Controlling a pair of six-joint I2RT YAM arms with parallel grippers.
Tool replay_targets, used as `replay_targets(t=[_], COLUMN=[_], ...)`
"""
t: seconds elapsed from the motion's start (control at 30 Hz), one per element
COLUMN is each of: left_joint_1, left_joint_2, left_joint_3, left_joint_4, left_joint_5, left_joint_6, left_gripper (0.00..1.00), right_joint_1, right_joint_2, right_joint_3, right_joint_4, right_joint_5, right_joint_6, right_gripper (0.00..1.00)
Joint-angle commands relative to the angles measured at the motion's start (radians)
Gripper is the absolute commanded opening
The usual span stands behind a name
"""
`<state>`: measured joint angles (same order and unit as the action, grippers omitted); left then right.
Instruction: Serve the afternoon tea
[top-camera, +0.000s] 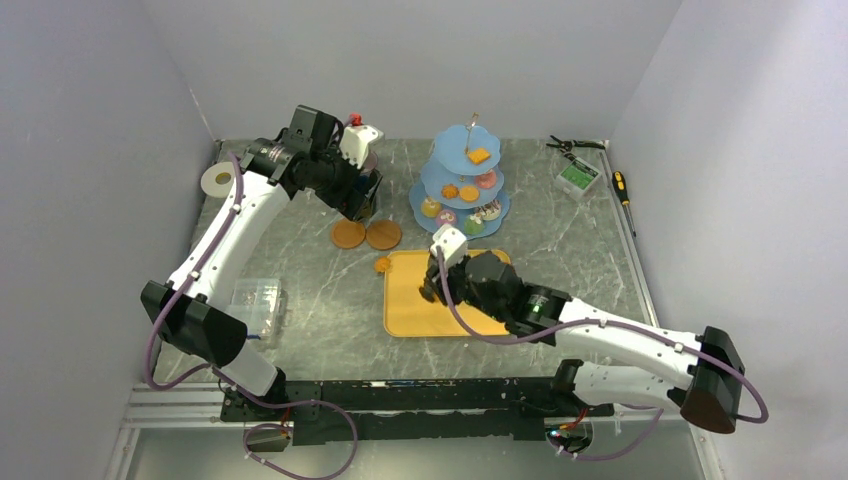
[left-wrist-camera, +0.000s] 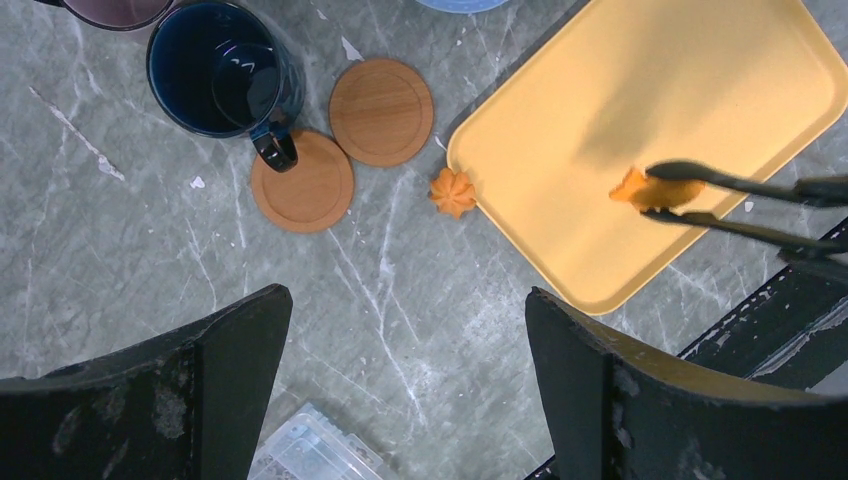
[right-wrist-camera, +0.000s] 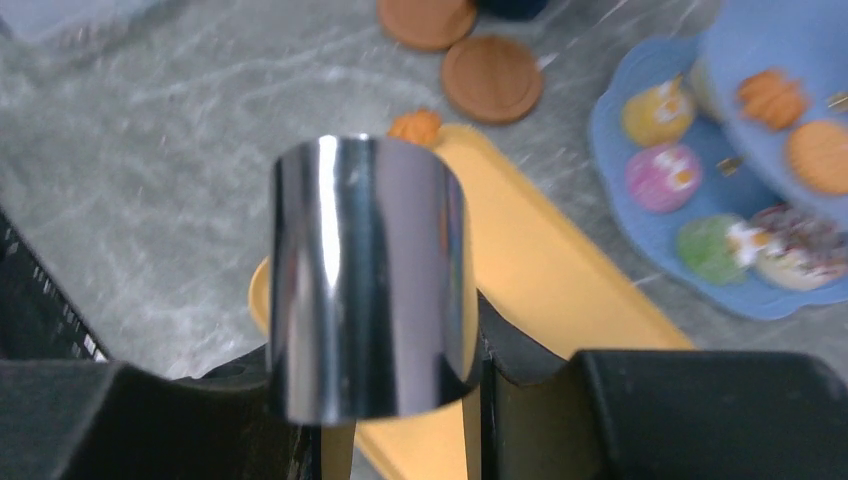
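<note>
Furthest left, a white tape roll (top-camera: 217, 180) lies by the wall, and a clear plastic box (top-camera: 258, 300) sits nearer the arm bases. The left gripper (left-wrist-camera: 405, 320) hangs above the marble table (top-camera: 320, 300) with its jaws wide apart and nothing between them. In its wrist view, a mauve mug (left-wrist-camera: 115, 10) shows only as a rim at the top edge. A dark-blue mug (left-wrist-camera: 220, 70) stands upright just beside it, its handle overlapping the edge of one brown coaster (left-wrist-camera: 302, 183). The second coaster (left-wrist-camera: 381, 111) lies touching the first, and neither carries a mug.

Right of the coasters, one orange biscuit (left-wrist-camera: 453, 191) rests on the bare table, just off the corner of the yellow tray (left-wrist-camera: 560, 250). Over the tray, the tongs (left-wrist-camera: 740, 200) pinch a second orange biscuit (left-wrist-camera: 640, 187) between their tips; whether it touches the tray cannot be told. The right gripper (right-wrist-camera: 375, 385) is clamped on the shiny bent end of the tongs.

Beyond the tray stands the light-blue three-tier stand (top-camera: 425, 195). Its bottom tier holds small colourful doughnuts and cupcakes (right-wrist-camera: 660, 175), and orange biscuits lie on the tiers above. Far right, against the wall, lie pliers (top-camera: 575, 145), a small green-and-white box (top-camera: 578, 177) and a screwdriver (top-camera: 622, 187).
</note>
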<state>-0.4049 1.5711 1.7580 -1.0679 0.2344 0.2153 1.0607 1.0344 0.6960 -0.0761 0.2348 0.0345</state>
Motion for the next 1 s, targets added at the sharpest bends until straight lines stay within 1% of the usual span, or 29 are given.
replay_targets(t=[0.0, 0.07, 0.17, 0.3, 0.4, 0.67, 0.97], left_joint_1=[0.002, 0.003, 0.003, 0.003, 0.003, 0.003, 0.003], left_joint_2=[-0.023, -0.023, -0.025, -0.028, -0.031, -0.038, -0.042], left_joint_3=[0.046, 0.047, 0.044, 0.044, 0.044, 0.032, 0.025], left_joint_4=[-0.001, -0.003, -0.002, -0.004, -0.004, 0.0, 0.003], left_joint_5=[0.003, 0.003, 0.001, 0.002, 0.001, -0.001, -0.005], left_joint_6=[-0.011, -0.01, -0.009, -0.012, -0.01, -0.009, -0.005], left_gripper=[0.93, 0.93, 0.93, 0.93, 0.93, 0.93, 0.93], right_joint_1=[-0.1, -0.182, -0.256, -0.307, -0.334, -0.407, -0.432], right_joint_2=[0.017, 0.05, 0.104, 0.224, 0.287, 0.39, 0.446], right_joint_3=[0.2, 0.269, 0.379, 0.528, 0.604, 0.664, 0.671], right_joint_4=[0.094, 0.126, 0.161, 0.175, 0.197, 0.299, 0.383], right_joint_5=[0.041, 0.004, -0.027, -0.04, -0.035, 0.014, 0.045], right_joint_6=[-0.114, -0.131, -0.162, -0.216, -0.236, -0.244, -0.255], right_gripper=[0.25, 0.25, 0.25, 0.25, 0.25, 0.24, 0.24])
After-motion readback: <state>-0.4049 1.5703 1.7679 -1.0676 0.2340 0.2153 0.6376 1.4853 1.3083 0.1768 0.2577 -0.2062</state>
